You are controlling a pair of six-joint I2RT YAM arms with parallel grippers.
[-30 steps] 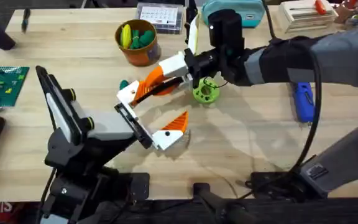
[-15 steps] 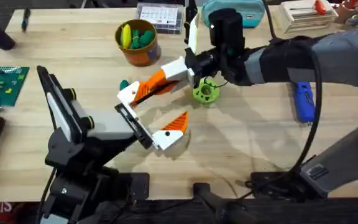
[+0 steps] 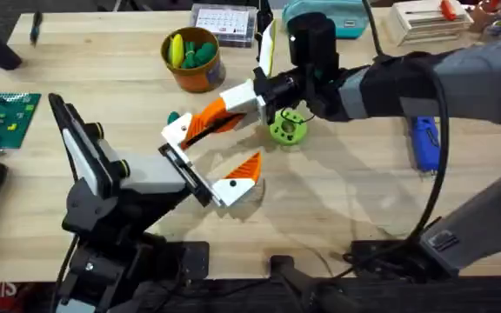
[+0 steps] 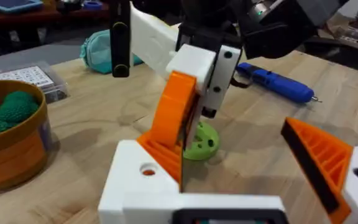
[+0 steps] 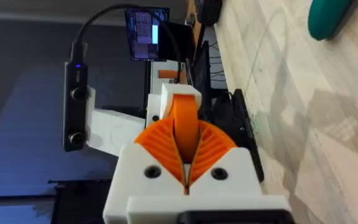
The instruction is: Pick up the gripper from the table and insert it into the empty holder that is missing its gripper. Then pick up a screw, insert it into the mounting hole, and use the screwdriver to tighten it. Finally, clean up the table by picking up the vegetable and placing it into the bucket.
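**Inspector:** Light-wood bench (image 3: 346, 209), cluttered along the far edge. Where is the orange finger?

**Assistant:** Off the bench. The right pincer (image 3: 259, 94) is closed on the orange part of the finger and carries it in the air, near the middle of the bench. Its long axis runs from the right pincer down toward the left arm, white base leading.

**Inspector:** And the holder?

**Assistant:** The holder (image 3: 177, 161) sits on the left arm's wrist, just below and beside the finger's leading end. Contact cannot be confirmed from overhead. The left pincer (image 4: 229, 186) carries one orange pad (image 4: 319, 158) only; with the second missing, its opening cannot be told.

**Inspector:** What governs the next move?

**Assistant:** In my judgement, the screw. The finger's base is already at the slot on the left gripper; what it lacks is the screw. The right arm does the work.

**Inspector:** Remaining items?

**Assistant:** Blue screwdriver (image 3: 425, 142) lies at the right, untouched. The bucket (image 3: 193, 59) stands at the far side.
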